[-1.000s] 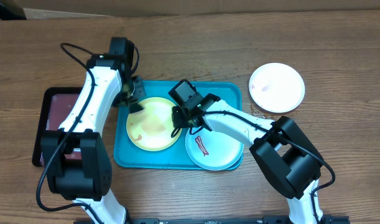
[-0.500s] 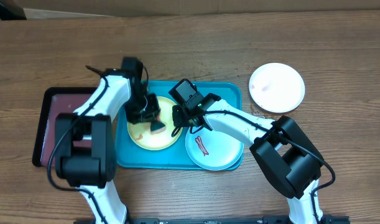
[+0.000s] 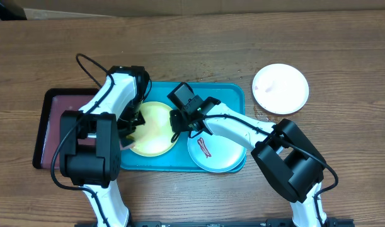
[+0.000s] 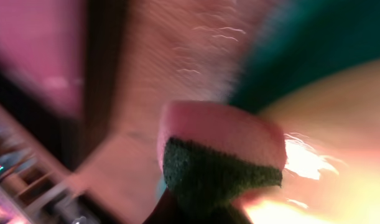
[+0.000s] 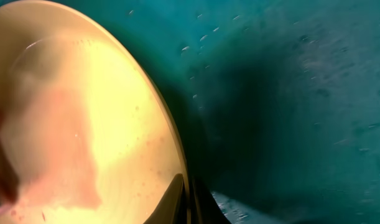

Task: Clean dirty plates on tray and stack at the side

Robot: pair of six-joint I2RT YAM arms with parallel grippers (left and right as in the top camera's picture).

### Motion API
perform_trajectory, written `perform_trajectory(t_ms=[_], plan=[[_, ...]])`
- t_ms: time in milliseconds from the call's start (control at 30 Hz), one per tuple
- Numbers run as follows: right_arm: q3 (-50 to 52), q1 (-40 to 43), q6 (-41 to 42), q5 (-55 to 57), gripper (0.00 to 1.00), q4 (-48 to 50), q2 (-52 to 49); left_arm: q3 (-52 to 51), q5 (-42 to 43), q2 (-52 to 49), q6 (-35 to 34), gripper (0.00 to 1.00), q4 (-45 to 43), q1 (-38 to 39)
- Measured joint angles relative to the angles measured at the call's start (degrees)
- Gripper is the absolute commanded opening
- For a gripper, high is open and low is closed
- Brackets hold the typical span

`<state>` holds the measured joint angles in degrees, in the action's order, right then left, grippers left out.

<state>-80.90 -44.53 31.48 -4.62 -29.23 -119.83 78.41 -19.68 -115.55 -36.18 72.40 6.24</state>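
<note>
The yellow-green plate (image 3: 153, 129) lies at the left of the turquoise tray (image 3: 233, 91). My right gripper (image 3: 178, 123) is shut on its right rim, and the right wrist view shows that rim (image 5: 177, 155) pinched between the dark fingertips. My left gripper (image 3: 130, 133) is shut on a pink sponge with a green scouring face (image 4: 221, 152) at the plate's lower left edge; this view is blurred. A pale mint plate (image 3: 220, 154) with a reddish streak (image 3: 205, 149) sits at the tray's right. A white plate (image 3: 280, 89) rests on the table, off the tray.
A dark maroon tray with a black rim (image 3: 50, 126) lies left of the turquoise tray, close under my left arm. Bare wooden table (image 3: 343, 139) surrounds both trays. Arm cables loop above the left side.
My left gripper has carried the sponge from the plate's upper left, across its middle, to its lower left edge. My right gripper has stayed shut on the plate's rim, shifting slightly left.
</note>
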Motion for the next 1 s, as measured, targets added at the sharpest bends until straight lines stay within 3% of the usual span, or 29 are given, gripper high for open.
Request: perform_trajectory(t_ms=[100, 300, 467, 600, 767, 1000], plan=[[0.0, 0.5, -0.1, 1.5, 0.04, -0.8, 0.0, 3.5, -8.4, -0.5, -5.8, 0.04, 5.9, -0.7], [0.0, 1.8, -2.1, 2.9, 0.04, -0.8, 0.3, 12.3, -10.7, -0.1, -8.7, 0.04, 8.3, -1.8], [-0.4, 1.4, -7.5, 5.2, 0.04, -1.4, 3.7, 16.1, -2.7, 6.3, -6.5, 0.04, 4.7, -4.7], [-0.7, -0.2, -13.4, 11.7, 0.04, -1.2, 9.2, 17.5, 6.8, 14.1, -3.4, 0.05, 3.6, -13.0], [-1.7, -5.9, -23.7, 27.0, 0.04, 0.0, 15.3, 18.0, 15.7, 18.7, -1.3, 0.04, 8.7, -27.5], [-1.8, -16.5, -40.8, 53.2, 0.04, 9.0, 16.8, 16.9, 21.8, 18.6, 0.9, 0.04, 9.4, -37.6]])
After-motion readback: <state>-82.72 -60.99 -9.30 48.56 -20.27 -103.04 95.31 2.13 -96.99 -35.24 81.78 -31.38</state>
